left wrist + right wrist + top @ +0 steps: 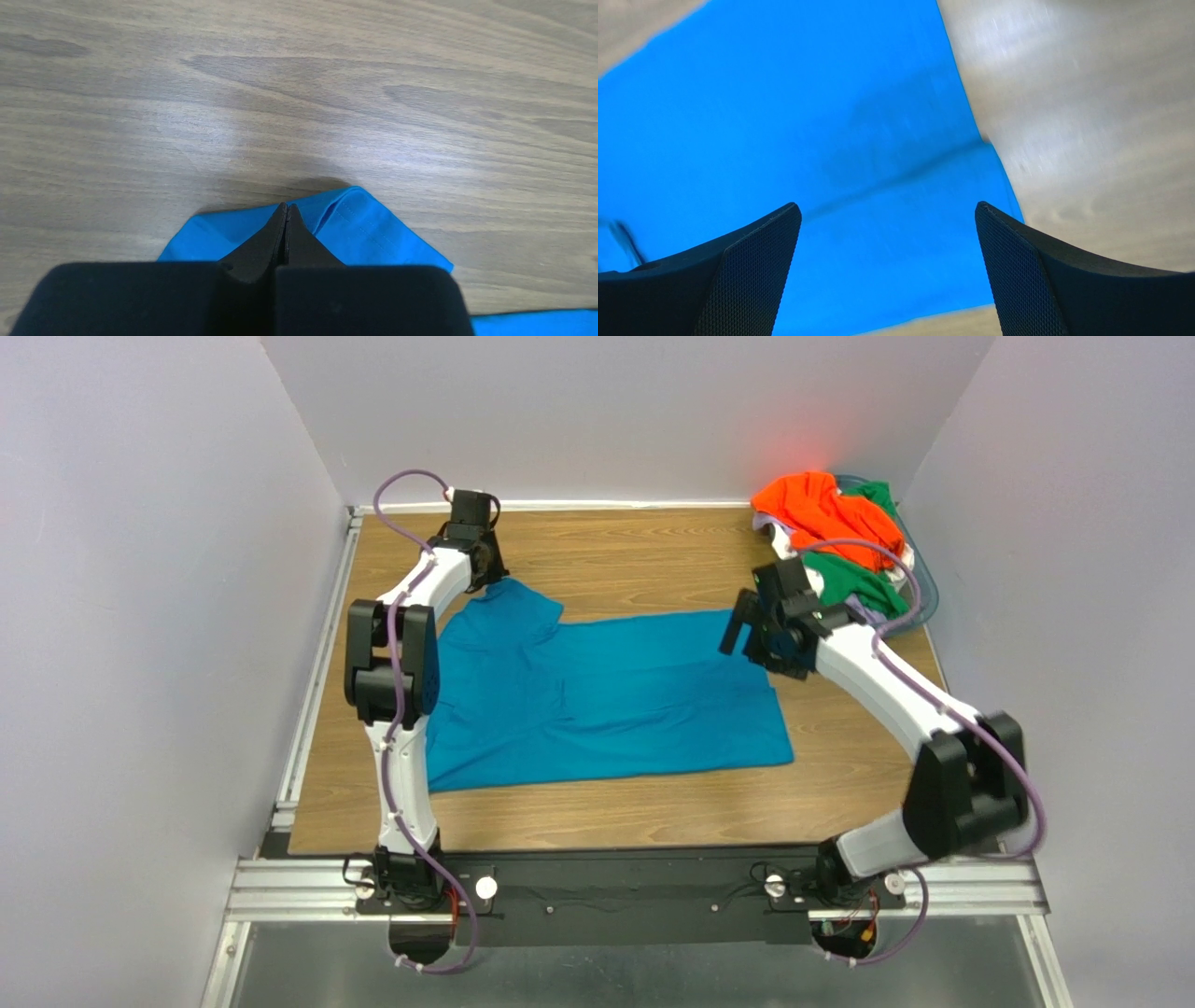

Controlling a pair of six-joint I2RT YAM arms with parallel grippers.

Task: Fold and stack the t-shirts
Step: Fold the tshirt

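Observation:
The teal-blue t-shirt (603, 700) lies spread flat on the wooden table, neck end to the left. My left gripper (484, 574) is at its far left sleeve; in the left wrist view the gripper (286, 205) is shut, tips pinched on the folded sleeve corner (379, 231). My right gripper (739, 633) hovers over the shirt's far right hem corner. In the right wrist view it (887, 210) is open and empty above the blue cloth (843, 126). An orange t-shirt (814, 507) and a green t-shirt (856, 581) lie piled at the back right.
The piled shirts sit in a clear bluish basket (926, 591) against the right wall. Walls enclose the table (631, 546) on the left, back and right. A metal rail (631, 889) with the arm bases runs along the near edge.

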